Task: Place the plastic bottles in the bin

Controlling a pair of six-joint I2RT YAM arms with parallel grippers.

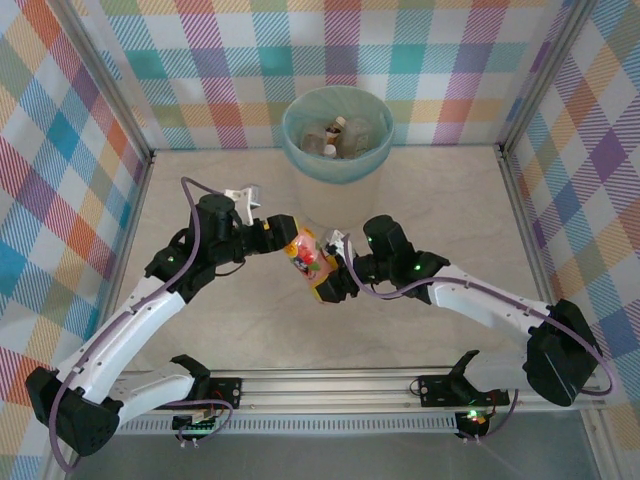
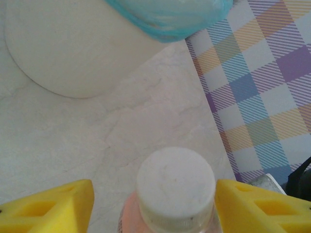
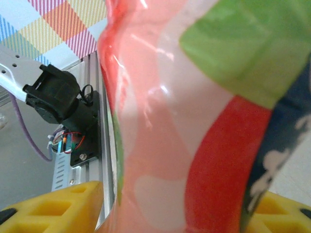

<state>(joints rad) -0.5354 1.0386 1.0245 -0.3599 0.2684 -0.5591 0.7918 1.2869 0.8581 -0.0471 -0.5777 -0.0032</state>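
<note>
Bottle [image 1: 311,258], pink, hangs mid-table, its long axis running 11 to 5 o'clock. Its white cap [image 2: 176,182] points into the left gripper [image 2: 154,204], whose fingers flank it; whether they clamp, I cannot tell. The right gripper [image 1: 333,275] clasps the body. The bin [image 1: 300,150] stands at 12 o'clock, the left gripper slightly nearer.

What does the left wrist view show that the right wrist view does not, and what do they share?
Left wrist view: a white cap, the cream bin with its teal bag. Right wrist view: a red and green label, a black mount on the metal rail. Both: one bottle between yellow fingers, the checked wall.
</note>
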